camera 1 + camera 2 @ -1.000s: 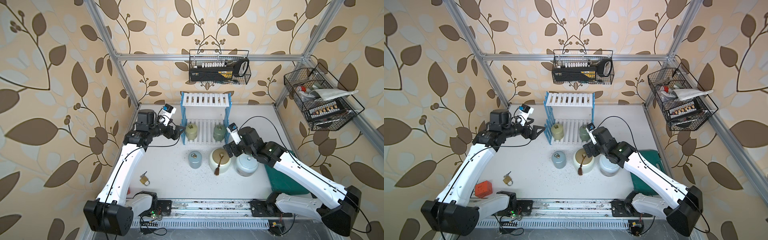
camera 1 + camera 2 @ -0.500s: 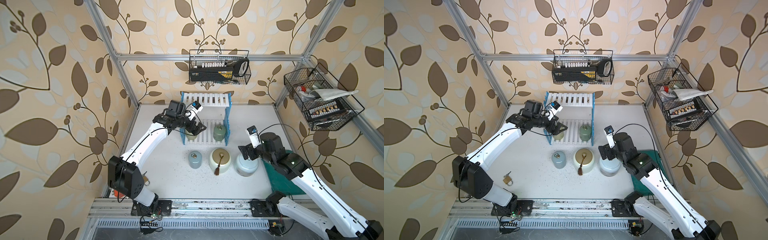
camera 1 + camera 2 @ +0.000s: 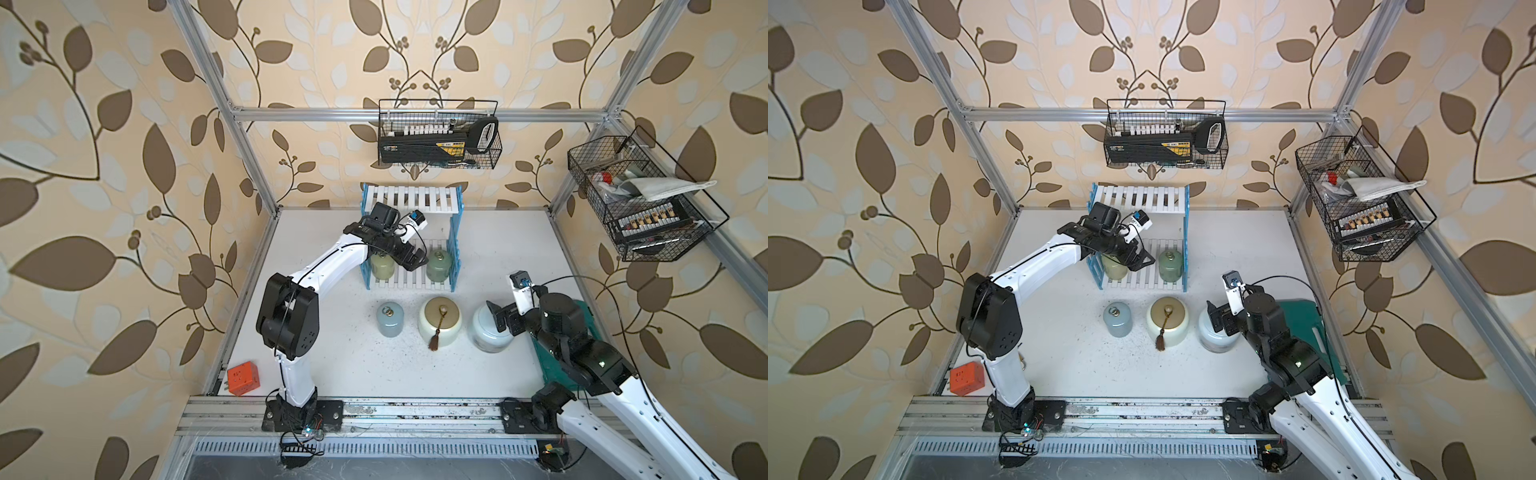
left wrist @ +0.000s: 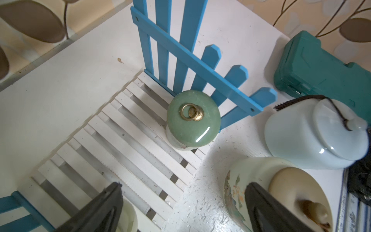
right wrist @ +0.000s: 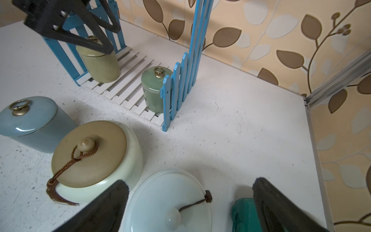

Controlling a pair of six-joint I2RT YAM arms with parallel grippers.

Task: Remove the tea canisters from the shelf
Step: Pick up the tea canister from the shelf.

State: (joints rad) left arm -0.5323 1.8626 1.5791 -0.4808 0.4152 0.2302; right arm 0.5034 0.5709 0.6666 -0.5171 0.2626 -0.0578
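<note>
The shelf [image 3: 410,198] stands at the back of the table. On its lower tier are a yellow-green canister [image 3: 382,269] and a sage green canister [image 3: 438,266]. My left gripper [image 3: 417,262] hovers open between them, holding nothing; the left wrist view shows the sage green canister [image 4: 193,120] ahead of the fingertips [image 4: 112,200]. In front of the shelf, on the table, stand a grey-blue canister [image 3: 390,320], a cream gold-lidded jar [image 3: 439,322] and a pale-blue jar [image 3: 484,334]. My right gripper [image 3: 498,318] is open just above the pale-blue jar's lid [image 5: 170,202], not touching it.
A teal case [image 3: 584,311] lies under my right arm by the right table edge. An orange block [image 3: 244,377] sits at the front left corner. Black wire baskets hang on the back wall [image 3: 438,137] and the right wall [image 3: 640,199].
My left arm swung from left of the shelf to over its lower tier, between the two canisters. My right gripper drew back from near the shelf to the pale-blue jar. Both stayed open.
</note>
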